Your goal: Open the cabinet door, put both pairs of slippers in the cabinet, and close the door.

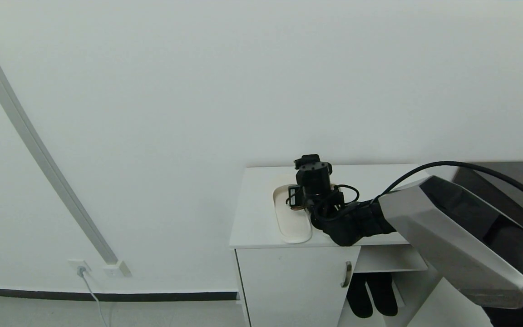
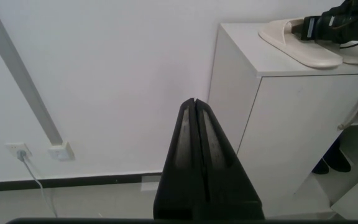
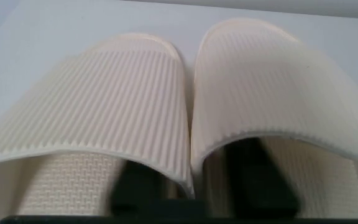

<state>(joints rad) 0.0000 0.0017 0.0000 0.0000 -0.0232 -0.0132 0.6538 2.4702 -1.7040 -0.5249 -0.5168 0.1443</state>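
Atop the cabinet (image 1: 257, 218), our right gripper (image 3: 194, 186) stands spread over the cream slippers (image 3: 135, 93), one finger in each, likely to pinch both together.

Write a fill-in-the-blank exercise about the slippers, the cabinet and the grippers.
1. The cream slippers lie on ___ of the cabinet.
2. The other pair, inside the cabinet, is ___ in colour.
3. The left gripper is ___ (open or shut).
4. The gripper at the cream slippers belongs to the ___ arm.
Missing words: top; black; shut; right.
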